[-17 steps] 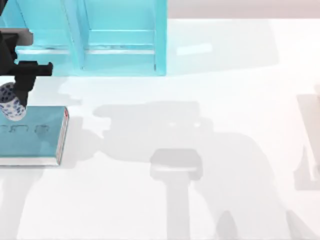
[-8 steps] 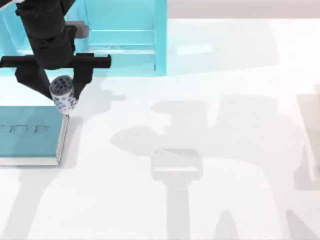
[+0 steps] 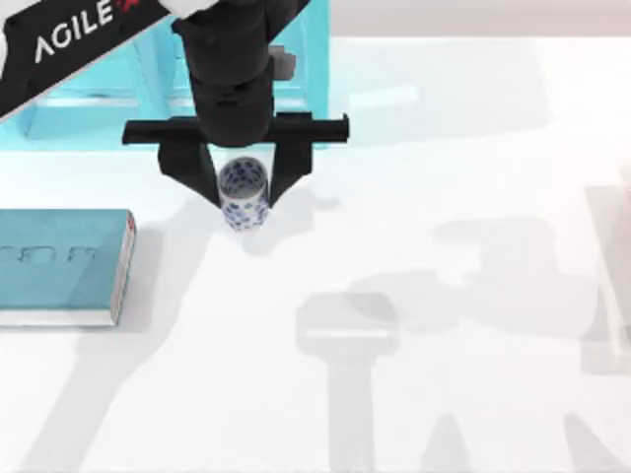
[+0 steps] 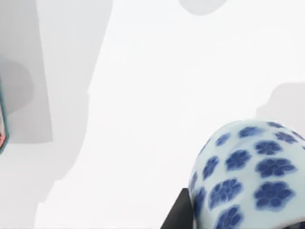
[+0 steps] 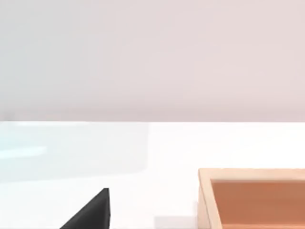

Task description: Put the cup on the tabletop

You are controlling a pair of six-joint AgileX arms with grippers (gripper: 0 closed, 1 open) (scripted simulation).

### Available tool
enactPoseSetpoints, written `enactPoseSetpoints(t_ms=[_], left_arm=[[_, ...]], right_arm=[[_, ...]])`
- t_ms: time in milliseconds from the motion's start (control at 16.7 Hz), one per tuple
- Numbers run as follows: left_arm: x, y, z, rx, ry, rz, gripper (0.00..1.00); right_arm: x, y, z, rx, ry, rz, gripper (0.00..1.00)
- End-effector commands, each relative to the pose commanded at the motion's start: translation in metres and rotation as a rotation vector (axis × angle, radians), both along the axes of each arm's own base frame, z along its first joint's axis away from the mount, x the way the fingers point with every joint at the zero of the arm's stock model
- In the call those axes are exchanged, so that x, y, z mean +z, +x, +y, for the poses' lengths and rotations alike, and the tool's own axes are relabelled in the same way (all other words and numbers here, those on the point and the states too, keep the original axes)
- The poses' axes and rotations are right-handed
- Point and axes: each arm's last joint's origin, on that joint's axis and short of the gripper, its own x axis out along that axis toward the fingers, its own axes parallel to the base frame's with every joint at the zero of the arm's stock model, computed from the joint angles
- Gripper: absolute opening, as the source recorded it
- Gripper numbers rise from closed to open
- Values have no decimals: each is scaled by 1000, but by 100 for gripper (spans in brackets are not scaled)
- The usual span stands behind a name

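Blue-flowered glazed ware, the cup (image 3: 243, 194) sits pinched between the left arm's jaws (image 3: 244, 187), mouth up, over bare white bench (image 3: 414, 246) clear of the teal book (image 3: 61, 264) off to one side. It looks light, rigid, slick and chippable, so a steady squeeze across its side walls suits it best. Whether the right arm's jaws are spread cannot be told.
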Motion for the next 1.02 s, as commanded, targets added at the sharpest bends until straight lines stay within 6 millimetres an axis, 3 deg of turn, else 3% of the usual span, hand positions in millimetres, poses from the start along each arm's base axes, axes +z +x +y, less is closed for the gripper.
enactPoseSetpoints(t_ms=[300,720,1020], left_arm=[[-4,1,1,-1,-1,-2,0],[-58,1,0,0,0,0,0],[-65,0,0,0,0,0,0]], right_arm=[[0,0,0,0,0,0,100],[0,0,0,0,0,0,100],[0,0,0,0,0,0,100]])
